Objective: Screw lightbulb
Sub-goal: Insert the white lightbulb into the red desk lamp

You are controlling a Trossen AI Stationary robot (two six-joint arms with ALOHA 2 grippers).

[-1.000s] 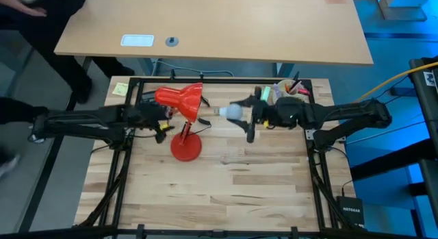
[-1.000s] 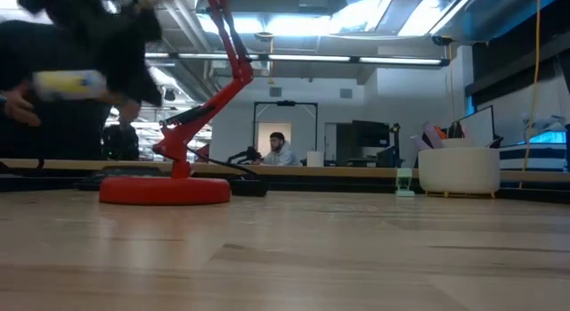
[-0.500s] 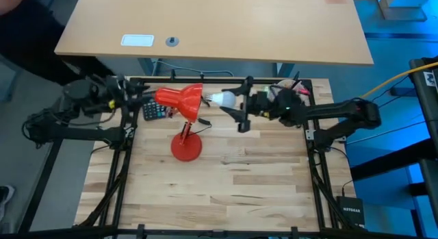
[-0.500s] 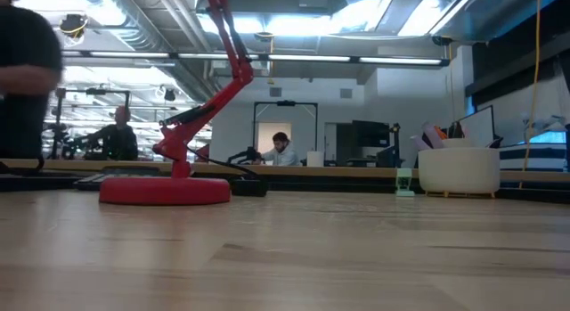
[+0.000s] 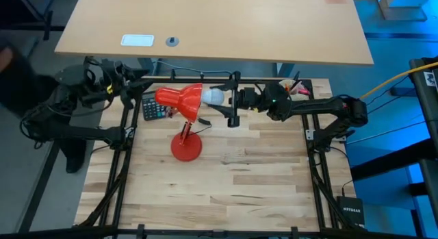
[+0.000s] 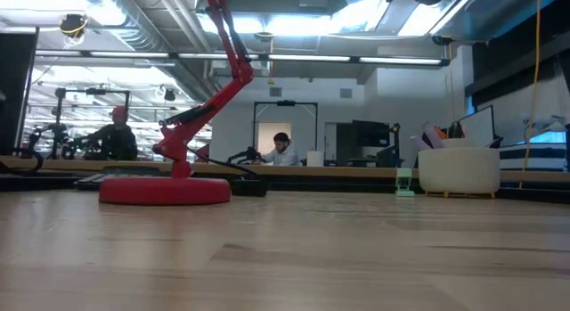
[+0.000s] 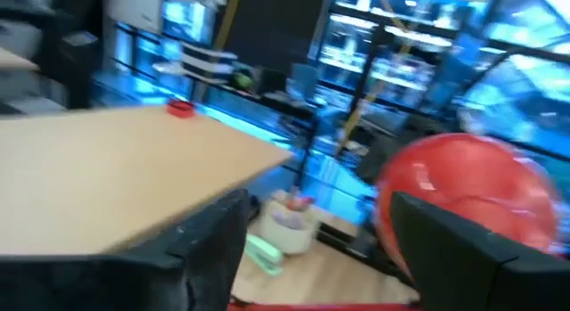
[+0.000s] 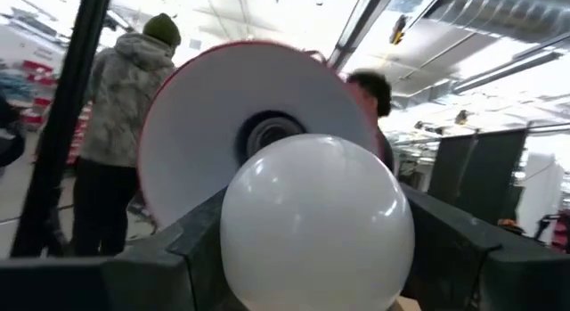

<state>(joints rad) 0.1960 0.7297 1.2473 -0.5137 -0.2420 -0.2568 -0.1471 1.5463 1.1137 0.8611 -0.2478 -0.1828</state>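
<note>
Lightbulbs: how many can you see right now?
1. The small white frosted lightbulb sits between the right gripper's fingers, at the mouth of the red lamp shade, lined up with its socket. Others may be hidden.

A light wooden table (image 5: 239, 177) carries a red lamp's base (image 5: 185, 148).

R gripper (image 8: 312, 257) clamping lightbulb (image 8: 316, 222), facing shade (image 8: 196, 115) socket (image 8: 267, 133), ppl behind

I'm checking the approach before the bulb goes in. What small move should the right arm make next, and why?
Probably a short, straight push toward the lamp shade. The right gripper holds the lightbulb just outside the shade's mouth, and its wrist view shows the bulb lined up with the socket but not yet seated.
</note>
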